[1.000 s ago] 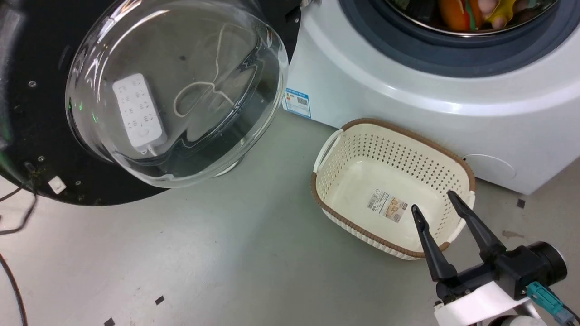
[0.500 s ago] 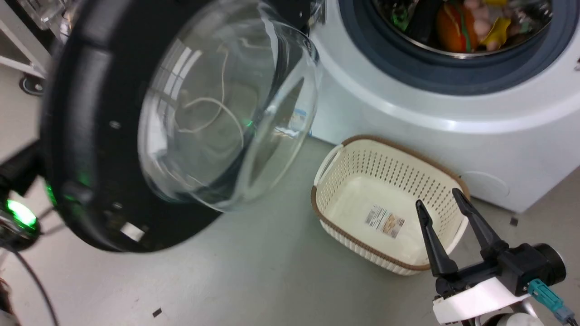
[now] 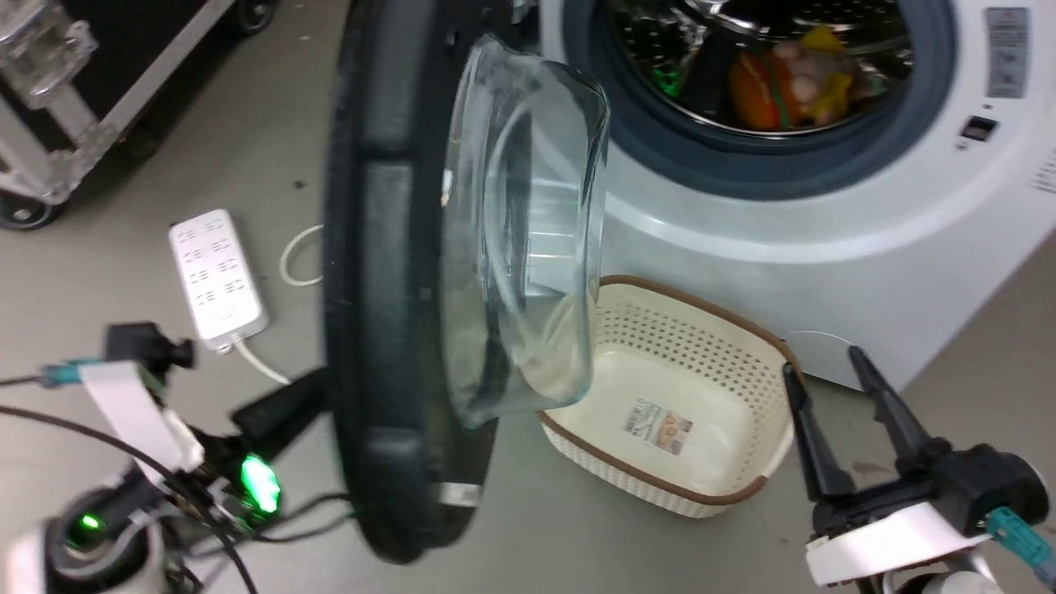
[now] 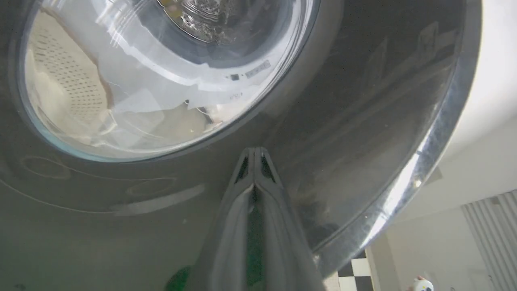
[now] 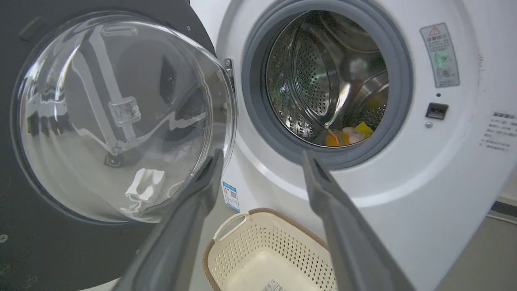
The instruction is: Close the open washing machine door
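While the clenched left gripper (image 4: 254,151) bears on the door (image 3: 371,247) from outside, push smoothly toward the drum (image 5: 315,76); the released right gripper (image 3: 822,363) hangs apart.

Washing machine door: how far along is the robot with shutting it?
Partly done: the washing machine door stands roughly square to the machine. In hand: the shut left gripper seems to press on its black outer face. Left: the grey ring and drum lie uncovered, so the door must swing fully home. The open right gripper hovers near the basket, idle.
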